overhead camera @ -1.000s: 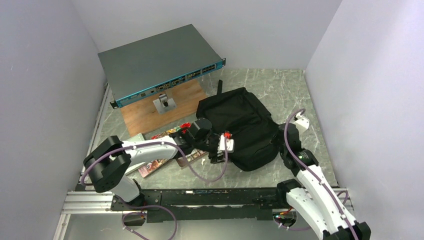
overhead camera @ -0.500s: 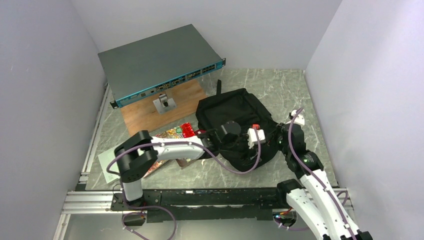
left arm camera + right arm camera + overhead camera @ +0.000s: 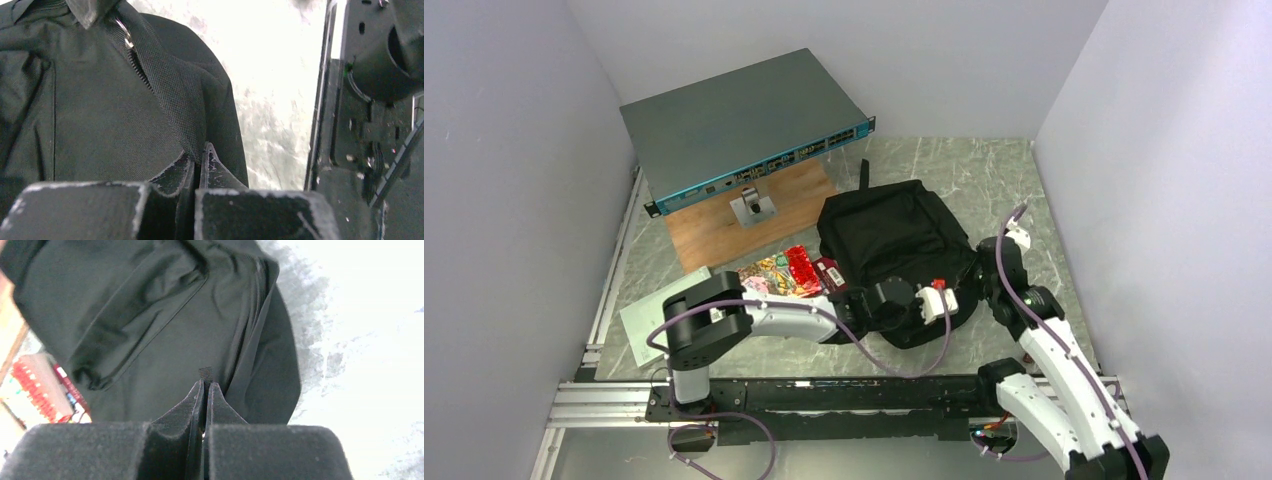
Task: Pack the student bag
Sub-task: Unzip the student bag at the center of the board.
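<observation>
The student bag [image 3: 892, 235] is a black fabric backpack lying flat in the middle of the table, also seen in the left wrist view [image 3: 100, 110] and the right wrist view [image 3: 165, 330]. My left gripper [image 3: 952, 298] sits at its near right corner, shut [image 3: 199, 152] on a strip of black webbing [image 3: 170, 95] that runs down from a zipper pull [image 3: 123, 36]. From the right side, my right gripper [image 3: 981, 270] is shut [image 3: 205, 386] on a small black fabric tab [image 3: 205, 372] of the bag. The two grippers are close together.
A flat grey network switch [image 3: 744, 120] rests tilted on a wooden board [image 3: 769, 210] at the back left. Colourful packets and a red item [image 3: 784, 272] lie left of the bag, with a pale flat sheet [image 3: 659, 315] further left. Walls close both sides.
My left arm swung right, from the packets across the bag's near edge, and its gripper closed on the webbing. The right gripper stayed shut and shifted slightly.
</observation>
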`<action>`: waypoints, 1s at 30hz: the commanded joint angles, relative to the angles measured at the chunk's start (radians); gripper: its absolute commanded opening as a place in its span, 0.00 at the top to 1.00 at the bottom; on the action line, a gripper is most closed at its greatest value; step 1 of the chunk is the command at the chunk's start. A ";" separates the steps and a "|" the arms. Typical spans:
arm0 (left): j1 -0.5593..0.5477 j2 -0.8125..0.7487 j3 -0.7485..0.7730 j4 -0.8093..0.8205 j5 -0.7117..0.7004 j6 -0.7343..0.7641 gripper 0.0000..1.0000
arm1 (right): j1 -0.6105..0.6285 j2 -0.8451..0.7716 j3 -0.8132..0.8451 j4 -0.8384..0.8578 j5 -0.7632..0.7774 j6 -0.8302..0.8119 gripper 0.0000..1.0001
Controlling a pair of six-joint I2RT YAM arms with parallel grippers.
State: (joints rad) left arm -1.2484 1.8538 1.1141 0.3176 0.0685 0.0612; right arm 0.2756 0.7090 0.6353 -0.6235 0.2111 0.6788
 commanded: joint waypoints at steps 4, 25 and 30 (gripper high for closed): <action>-0.088 -0.166 -0.198 0.087 -0.114 0.045 1.00 | -0.127 0.152 0.102 0.057 0.188 0.014 1.00; -0.169 -0.120 -0.214 0.121 -0.024 0.010 1.00 | -0.499 0.599 0.132 0.578 -0.154 -0.172 1.00; -0.170 -0.107 -0.181 0.094 -0.012 0.015 0.79 | -0.442 0.519 0.123 0.406 -0.113 -0.189 0.99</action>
State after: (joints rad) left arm -1.3766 1.7535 0.8963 0.4637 -0.0483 0.1036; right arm -0.1730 1.3090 0.6853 -0.3061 -0.0216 0.5407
